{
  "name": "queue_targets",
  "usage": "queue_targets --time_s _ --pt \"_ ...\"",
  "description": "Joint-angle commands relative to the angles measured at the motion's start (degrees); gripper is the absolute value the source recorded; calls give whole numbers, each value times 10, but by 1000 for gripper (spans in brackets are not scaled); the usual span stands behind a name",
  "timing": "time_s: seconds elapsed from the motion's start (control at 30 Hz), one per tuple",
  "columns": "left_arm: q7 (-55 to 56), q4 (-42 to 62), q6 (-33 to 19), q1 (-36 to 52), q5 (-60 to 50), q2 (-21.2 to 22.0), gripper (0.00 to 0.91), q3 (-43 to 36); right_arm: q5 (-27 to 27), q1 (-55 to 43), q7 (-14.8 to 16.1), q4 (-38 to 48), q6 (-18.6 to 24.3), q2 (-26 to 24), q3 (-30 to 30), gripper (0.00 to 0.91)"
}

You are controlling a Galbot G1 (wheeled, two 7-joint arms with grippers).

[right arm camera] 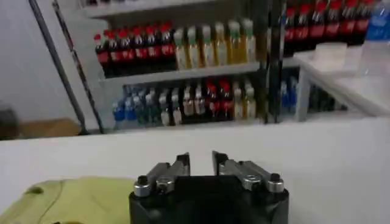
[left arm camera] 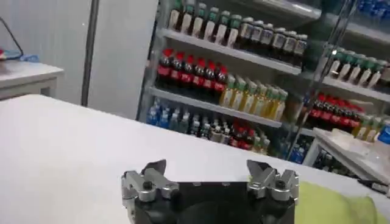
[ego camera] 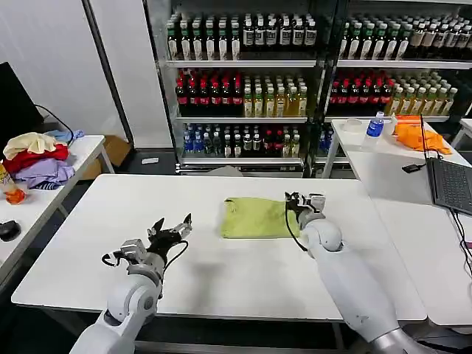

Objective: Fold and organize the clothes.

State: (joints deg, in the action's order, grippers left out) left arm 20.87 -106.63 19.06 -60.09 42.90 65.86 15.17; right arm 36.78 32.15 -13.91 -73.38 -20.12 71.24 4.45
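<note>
The clothes are one lime T-shirt (ego camera: 257, 217), lying folded into a flat rectangle on the white table (ego camera: 221, 280), right of centre. My right gripper (ego camera: 301, 200) hovers at the shirt's right edge. In the right wrist view its jaws stand a narrow gap apart (right arm camera: 201, 161) with nothing between them, and the shirt (right arm camera: 73, 198) lies beside it. My left gripper (ego camera: 171, 230) is wide open over bare table, well to the left of the shirt. The left wrist view shows its fingers spread (left arm camera: 207, 170) and a corner of the shirt (left arm camera: 332, 204) off to one side.
A heap of cream, red and lavender garments (ego camera: 37, 156) lies on the left side table. On the right table are an orange cloth (ego camera: 420, 137), a water bottle (ego camera: 375, 125) and a laptop (ego camera: 451, 184). Shelves of drink bottles (ego camera: 243, 88) stand behind.
</note>
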Motion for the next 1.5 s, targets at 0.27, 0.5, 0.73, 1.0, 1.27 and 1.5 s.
queue_targets --time_s 0.27,0.5,0.73,1.0,1.27,1.5 --pt "-16 -21 -1 -6 -20 -7 907 -1 -197 325 15 -316 179 -79 153 907" --pt "-22 -39 -3 -15 -37 -12 907 -6 -173 442 30 -412 134 -93 224 907" --pt "-25 -55 -4 -29 -45 -16 907 -5 -165 468 31 -436 122 -85 236 907" --pt "-25 -64 -4 -40 -54 -12 907 -4 -167 470 20 -448 113 -81 238 907" --pt "-26 -75 -4 -51 -59 -9 907 -1 -167 481 22 -461 106 -77 242 907" --pt "-28 -82 -4 -59 -66 -11 907 2 -165 485 18 -469 108 -77 249 907"
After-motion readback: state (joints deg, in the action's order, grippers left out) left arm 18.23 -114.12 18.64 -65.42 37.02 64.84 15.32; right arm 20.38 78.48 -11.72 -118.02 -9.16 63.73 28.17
